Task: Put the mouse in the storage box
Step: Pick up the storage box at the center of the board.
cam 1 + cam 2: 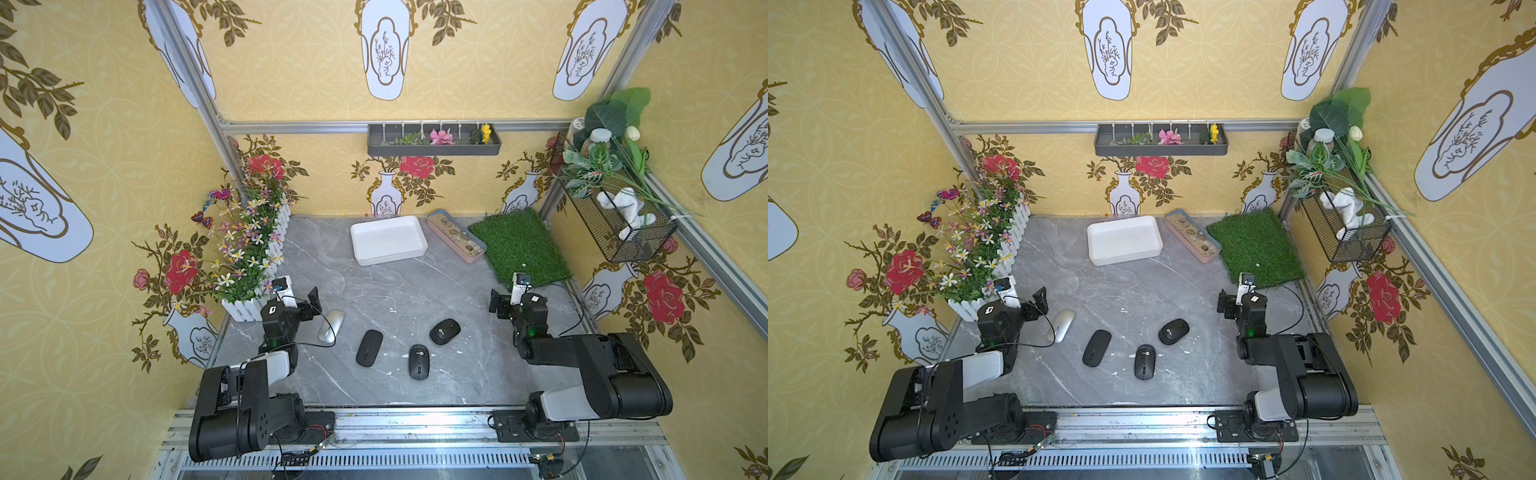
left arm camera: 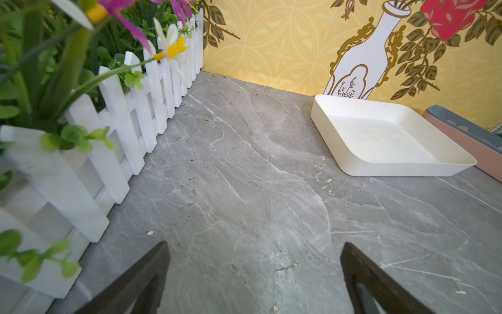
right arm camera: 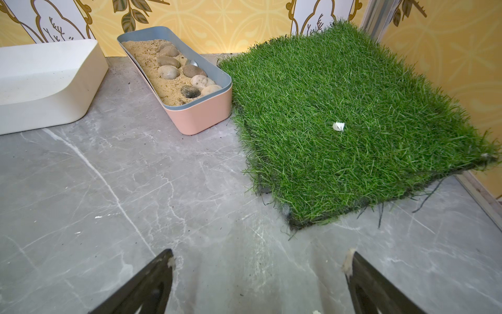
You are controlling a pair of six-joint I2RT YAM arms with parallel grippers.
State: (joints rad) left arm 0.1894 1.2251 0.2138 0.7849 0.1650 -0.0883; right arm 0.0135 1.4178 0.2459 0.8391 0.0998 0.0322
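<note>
Several mice lie on the grey marble table in both top views: a silver mouse (image 1: pixel 331 326) (image 1: pixel 1063 325) and three black ones (image 1: pixel 369 348) (image 1: pixel 418 361) (image 1: pixel 444 331). The white storage box (image 1: pixel 388 240) (image 1: pixel 1124 240) sits empty near the back wall; it also shows in the left wrist view (image 2: pixel 380 141) and the right wrist view (image 3: pixel 40 81). My left gripper (image 1: pixel 300 293) (image 2: pixel 255 246) hovers open just left of the silver mouse, nothing between its fingers. My right gripper (image 1: pixel 508 295) (image 3: pixel 261 253) is open over bare table, right of the mice.
A pink tray of pebbles (image 1: pixel 456 235) lies right of the box, beside a green grass mat (image 1: pixel 519 245). A white fence planter with flowers (image 1: pixel 257 257) lines the left edge, close to my left arm. A wire basket (image 1: pixel 615 216) hangs on the right wall.
</note>
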